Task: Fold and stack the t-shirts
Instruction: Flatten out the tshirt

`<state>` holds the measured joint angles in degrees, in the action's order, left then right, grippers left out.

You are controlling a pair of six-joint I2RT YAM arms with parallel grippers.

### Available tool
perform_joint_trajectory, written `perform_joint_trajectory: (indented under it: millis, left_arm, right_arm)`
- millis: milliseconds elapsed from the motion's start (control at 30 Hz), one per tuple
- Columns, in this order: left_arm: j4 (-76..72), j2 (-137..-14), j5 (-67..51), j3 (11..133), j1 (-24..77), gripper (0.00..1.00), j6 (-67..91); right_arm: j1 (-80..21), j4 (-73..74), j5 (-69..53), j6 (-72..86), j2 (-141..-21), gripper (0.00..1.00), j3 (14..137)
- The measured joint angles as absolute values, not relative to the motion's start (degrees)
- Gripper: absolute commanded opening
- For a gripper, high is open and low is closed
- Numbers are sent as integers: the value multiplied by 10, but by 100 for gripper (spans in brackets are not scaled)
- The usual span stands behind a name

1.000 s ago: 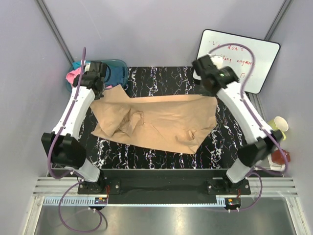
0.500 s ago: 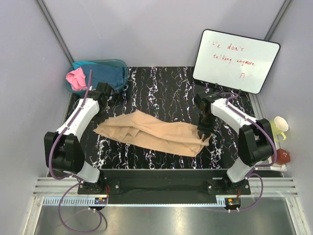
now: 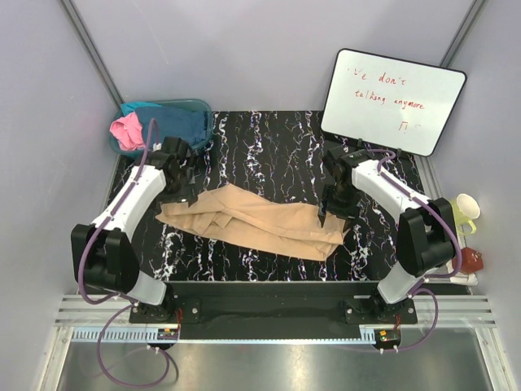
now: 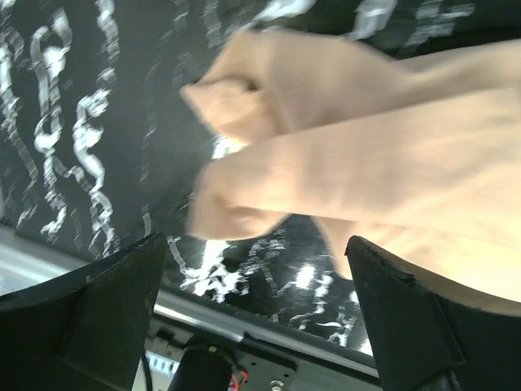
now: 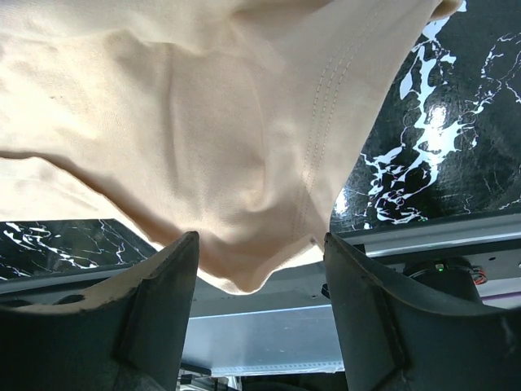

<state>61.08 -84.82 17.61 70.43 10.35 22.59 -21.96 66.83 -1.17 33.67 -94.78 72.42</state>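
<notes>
Nearest me, the tan t-shirt (image 3: 260, 224) lies on the black, white-veined marble tabletop (image 3: 277, 142) as a long, soft, rumpled band of folded layers running left to right. My left gripper (image 3: 182, 194) sits over its left end, jaws spread wide and holding nothing. My right gripper (image 3: 330, 213) is at the right end, jaws apart too, with a stitched hem just beyond them. Farther back on the left, a see-through teal tub (image 3: 205, 114) holds a bunched pink shirt (image 3: 126, 130) and a dark teal shirt (image 3: 175, 124). At the far right a whiteboard (image 3: 391, 98) leans.
</notes>
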Motion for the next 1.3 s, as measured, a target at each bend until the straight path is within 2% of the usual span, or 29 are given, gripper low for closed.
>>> perform_joint_trajectory:
  millis: [133, 300, 367, 433, 467, 500, 533, 567, 867, 933, 967, 1067, 1133, 1167, 1200, 1300]
  left_arm:
    - [590, -865, 144, 730, 118, 95, 211]
    - [564, -946, 123, 765, 121, 94, 192]
    - [558, -984, 120, 776, 121, 91, 188]
    - [554, -1024, 116, 789, 121, 80, 184]
    - [553, -1040, 113, 797, 121, 70, 182]
    - [552, -1053, 109, 804, 121, 52, 180]
    - [552, -1064, 106, 812, 121, 13, 178]
    - [552, -1072, 102, 821, 121, 0, 177]
    - [541, -1065, 97, 843, 121, 0, 171]
    - [539, -1037, 100, 829, 121, 14, 171]
    - [541, -1019, 105, 821, 120, 31, 170]
    - [545, -964, 116, 801, 111, 45, 172]
    - [543, -933, 117, 788, 90, 60, 177]
    - [541, -921, 115, 780, 74, 64, 179]
    - [538, -909, 112, 768, 51, 73, 182]
    - [534, -893, 95, 740, -17, 77, 181]
  right_arm:
    - [-220, 666, -12, 334, -948, 69, 724]
    - [-220, 659, -12, 332, -948, 69, 724]
    - [-220, 657, -12, 331, -948, 69, 724]
    - [-220, 656, -13, 330, -948, 69, 724]
    - [-220, 656, -13, 330, -948, 69, 724]
    - [-220, 656, -13, 330, -948, 69, 724]
    - [-220, 655, -13, 329, -948, 69, 724]
    - [-220, 655, -13, 329, -948, 69, 724]
    - [-220, 653, -17, 328, -949, 69, 724]
    - [-220, 652, -17, 328, -951, 69, 724]
    - [-220, 652, -18, 328, -952, 69, 724]
    - [-220, 648, -24, 328, -961, 69, 724]
    - [-220, 644, -27, 327, -965, 69, 724]
    - [-220, 642, -28, 326, -967, 69, 724]
    - [-220, 641, -28, 325, -968, 69, 724]
    - [-220, 640, -31, 319, -969, 69, 724]
